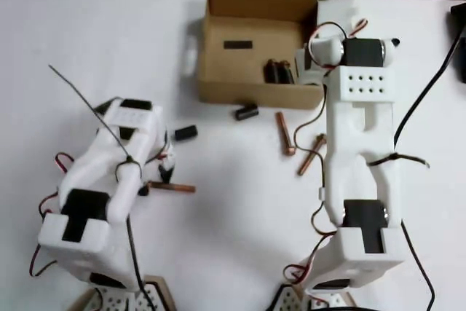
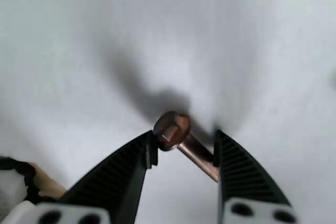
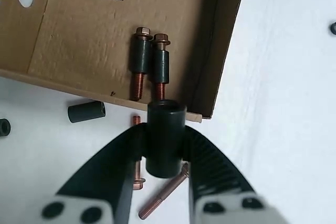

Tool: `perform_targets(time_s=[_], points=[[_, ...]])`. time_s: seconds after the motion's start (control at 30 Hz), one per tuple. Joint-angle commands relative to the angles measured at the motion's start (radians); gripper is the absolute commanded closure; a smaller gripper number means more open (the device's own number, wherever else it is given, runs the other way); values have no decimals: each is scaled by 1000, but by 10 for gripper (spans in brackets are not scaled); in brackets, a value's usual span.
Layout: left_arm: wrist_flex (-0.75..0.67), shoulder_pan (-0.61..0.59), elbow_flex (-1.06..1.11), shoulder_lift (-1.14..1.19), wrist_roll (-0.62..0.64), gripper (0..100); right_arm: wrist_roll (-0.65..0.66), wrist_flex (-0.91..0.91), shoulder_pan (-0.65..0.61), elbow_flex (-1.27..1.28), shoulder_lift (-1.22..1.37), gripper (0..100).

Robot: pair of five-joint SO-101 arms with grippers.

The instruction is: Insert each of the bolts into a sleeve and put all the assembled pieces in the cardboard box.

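My left gripper (image 2: 185, 142) is shut on a copper bolt (image 2: 171, 129); its head sits at one fingertip and its shaft runs across to the other. In the high view that bolt (image 1: 173, 187) sticks out sideways from the left gripper (image 1: 162, 175), low over the table. My right gripper (image 3: 165, 153) is shut on a black sleeve (image 3: 165, 124), held upright just outside the near wall of the cardboard box (image 3: 63, 40). Two assembled pieces (image 3: 150, 59) lie inside the box (image 1: 218, 41). The right gripper (image 1: 306, 63) hangs at the box's near right corner.
Two loose bolts (image 1: 285, 132) (image 1: 312, 154) lie between the arms, close to the right arm. A loose sleeve (image 1: 246, 112) rests just in front of the box, another sleeve (image 1: 185, 133) near the left arm. Cables trail along the right edge of the table.
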Motion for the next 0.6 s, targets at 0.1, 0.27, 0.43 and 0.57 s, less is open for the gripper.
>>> perform_targets(time_s=[0.1,0.27,0.43,0.57], points=[[-17,64,-68,109,46,789,5,-15,-10,-8,-65,978],[89,112,-159,126,43,787,5,-15,-10,-8,-64,978],[203,169,-269,126,40,769,5,-15,-10,-8,-64,978],[282,203,-337,126,40,658,5,-16,-7,-8,-64,978]])
